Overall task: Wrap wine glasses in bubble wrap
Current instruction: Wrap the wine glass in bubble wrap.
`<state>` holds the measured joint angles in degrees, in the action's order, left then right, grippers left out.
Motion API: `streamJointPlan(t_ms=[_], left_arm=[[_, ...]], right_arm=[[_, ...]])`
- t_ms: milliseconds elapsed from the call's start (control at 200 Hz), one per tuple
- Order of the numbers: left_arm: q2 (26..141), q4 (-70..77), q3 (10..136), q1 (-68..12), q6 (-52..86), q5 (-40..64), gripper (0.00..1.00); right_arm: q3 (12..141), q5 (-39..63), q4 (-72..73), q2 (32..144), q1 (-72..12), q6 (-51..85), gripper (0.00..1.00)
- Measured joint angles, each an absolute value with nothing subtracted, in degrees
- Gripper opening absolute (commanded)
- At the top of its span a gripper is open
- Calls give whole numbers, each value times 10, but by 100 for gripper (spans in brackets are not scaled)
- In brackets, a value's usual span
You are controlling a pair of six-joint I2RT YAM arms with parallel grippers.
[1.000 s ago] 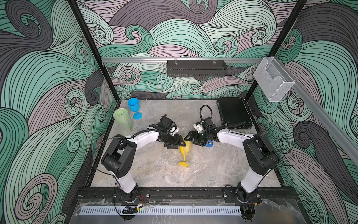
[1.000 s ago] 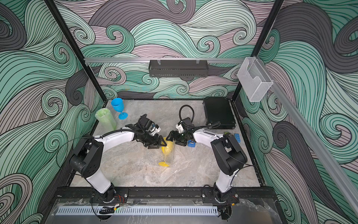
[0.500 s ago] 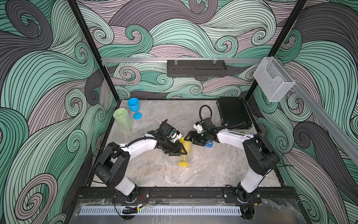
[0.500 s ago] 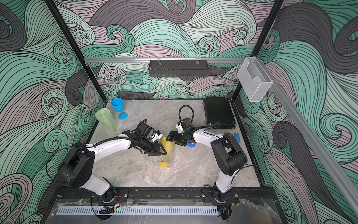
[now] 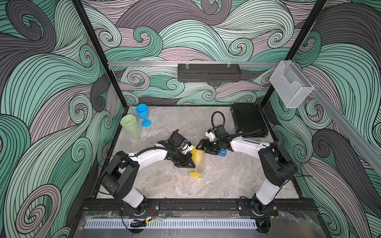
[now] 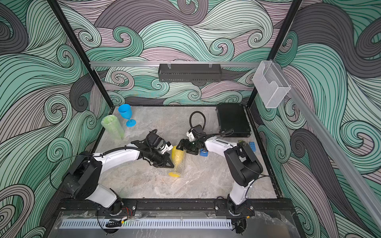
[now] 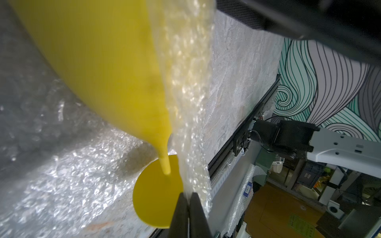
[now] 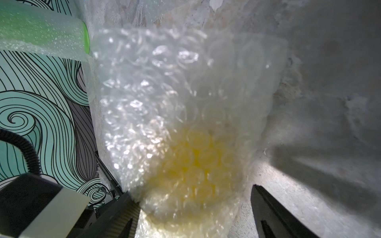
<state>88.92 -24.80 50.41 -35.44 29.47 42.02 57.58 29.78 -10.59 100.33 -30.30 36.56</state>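
While the left pincer (image 7: 188, 195) is clamped tight on a thin edge of the bubble wrap (image 7: 185, 66), that sheet rises from its tips along the yellow goblet (image 7: 99, 61). The wrap is clear and glinting, dotted with small round bubbles that take a pale yellow tint where they lie on the bowl. On the side facing this pincer the goblet is bare: a smooth opaque bowl, a thin stem and a flat round foot, down beside more wrap spread over the counter (image 5: 165, 185). Just across the bowl the right pincer (image 8: 191, 191) stands wide open, one finger (image 8: 123, 210) touching the wrapped side and its mate apart from it, so the goblet sits between the two pincers. Just behind the right pincer lies a small blue tape dispenser (image 5: 222, 153), and farther behind it a flat black case (image 5: 249, 120). Well beyond the left pincer, by the far corner, the green goblet (image 5: 131, 127) stands fully rolled in wrap, with the bare blue goblet (image 5: 142, 112) upright just beside it.
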Motion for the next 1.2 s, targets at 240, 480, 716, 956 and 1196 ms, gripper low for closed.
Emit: streamJointPlan(t_ms=[240,480,716,956,1196], left_arm=[[889,-247,498,-354,291,416,0],[890,-244,484,-354,290,416,24],[849,-278,488,-344,270,398,42],[778,-297,497,-251,234,334,50],[824,-300,498,-174,220,239,57]], right_arm=[[581,298,-117,1003,-303,361,85],[584,297,-124,1003,-308,359,85],[588,292,-131,1003,-312,359,85],[592,285,-135,1004,-316,358,86],[592,284,-135,1003,-317,357,86]])
